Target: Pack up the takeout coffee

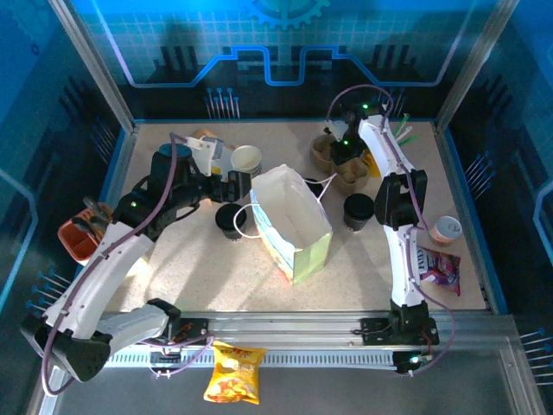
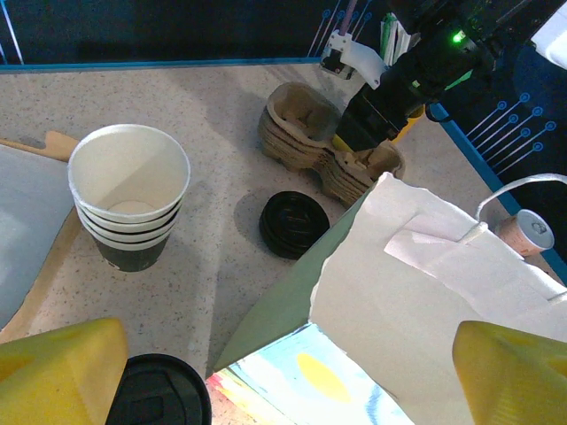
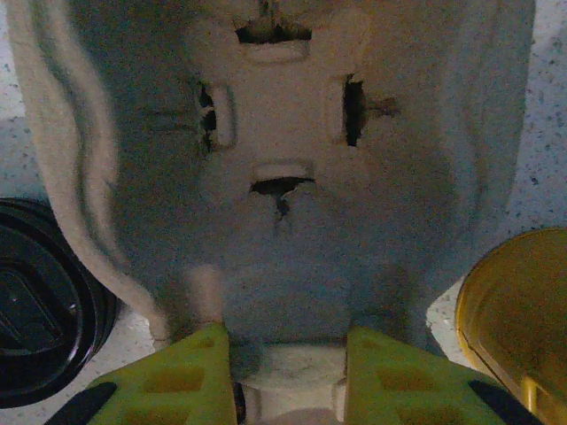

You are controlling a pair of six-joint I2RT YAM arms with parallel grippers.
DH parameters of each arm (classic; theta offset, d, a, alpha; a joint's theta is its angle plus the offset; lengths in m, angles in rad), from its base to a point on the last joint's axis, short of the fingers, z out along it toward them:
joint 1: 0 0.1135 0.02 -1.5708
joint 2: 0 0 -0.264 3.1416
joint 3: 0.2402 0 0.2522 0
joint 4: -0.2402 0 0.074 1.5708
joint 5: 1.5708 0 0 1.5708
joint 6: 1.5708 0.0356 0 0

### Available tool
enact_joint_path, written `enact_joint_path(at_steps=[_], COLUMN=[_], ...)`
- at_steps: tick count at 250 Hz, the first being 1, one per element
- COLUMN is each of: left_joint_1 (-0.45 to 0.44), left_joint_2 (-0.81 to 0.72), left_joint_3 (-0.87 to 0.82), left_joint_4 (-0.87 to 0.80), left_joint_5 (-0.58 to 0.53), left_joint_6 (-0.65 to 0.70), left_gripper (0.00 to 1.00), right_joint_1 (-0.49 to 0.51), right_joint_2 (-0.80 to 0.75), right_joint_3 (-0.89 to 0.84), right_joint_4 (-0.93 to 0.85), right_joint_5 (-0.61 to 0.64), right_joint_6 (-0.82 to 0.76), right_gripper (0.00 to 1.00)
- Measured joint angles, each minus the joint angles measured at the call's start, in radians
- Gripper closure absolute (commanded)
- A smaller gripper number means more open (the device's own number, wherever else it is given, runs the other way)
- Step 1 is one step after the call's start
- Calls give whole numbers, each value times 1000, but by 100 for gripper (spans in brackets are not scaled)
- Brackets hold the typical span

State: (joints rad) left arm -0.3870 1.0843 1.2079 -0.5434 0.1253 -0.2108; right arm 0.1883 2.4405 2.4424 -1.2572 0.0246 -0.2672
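The takeout coffee [image 1: 232, 219], a small cup under a black lid [image 2: 159, 390], stands just left of the open paper bag [image 1: 289, 225]. A similar black-lidded cup [image 1: 358, 210] stands to the bag's right, and I cannot tell the two apart. My left gripper [image 1: 240, 186] hovers open over the bag's left rim [image 2: 354, 266], its yellow fingers [image 2: 58, 372] wide apart and holding nothing. At the back, my right gripper [image 1: 346, 158] is down on the stack of pulp cup carriers [image 1: 333, 164]. Its green fingers [image 3: 190, 372] press on either side of the top carrier's middle post [image 3: 288, 363].
A stack of lidless cups [image 2: 130, 190] stands back left, and bare black lids [image 2: 292, 223] lie between the bag and the carriers. An orange holder [image 1: 78, 233] sits at the left edge. A small pink cup [image 1: 447, 229] and a snack packet [image 1: 439, 266] are on the right, with a yellow chip bag [image 1: 233, 372] in front.
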Motion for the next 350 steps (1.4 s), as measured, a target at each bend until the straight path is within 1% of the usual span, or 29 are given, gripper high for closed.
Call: enact_joint_path(at_steps=[57, 107, 193, 228, 251, 282, 320, 350], left_joint_1=[0, 0, 0, 4, 8, 11, 11, 11], left_joint_2=[-1, -1, 15, 67, 117, 205, 334, 428], left_joint_3=[-3, -6, -4, 50, 111, 216, 333, 400], left_joint_4=[2, 3, 2, -21, -55, -134, -233, -295], left_joint_5=[3, 4, 5, 12, 21, 56, 87, 119], left_joint_6=[0, 0, -9, -6, 14, 77, 161, 213], left_gripper=[5, 5, 5, 5, 5, 6, 9, 14], right_joint_1=[0, 0, 0, 0, 0, 1, 10, 39], right_joint_2=[-23, -70, -182, -248, -309, -420, -608, -750], right_joint_3=[0, 18, 70, 71, 71, 36, -88, -209], right_joint_4=[-10, -11, 13, 34, 43, 62, 106, 159], right_joint_5=[-19, -61, -246, -293, -294, -287, -270, -269], right_joint_6=[1, 13, 95, 143, 179, 225, 280, 314], right_gripper=[73, 74, 75, 75, 75, 75, 75, 75])
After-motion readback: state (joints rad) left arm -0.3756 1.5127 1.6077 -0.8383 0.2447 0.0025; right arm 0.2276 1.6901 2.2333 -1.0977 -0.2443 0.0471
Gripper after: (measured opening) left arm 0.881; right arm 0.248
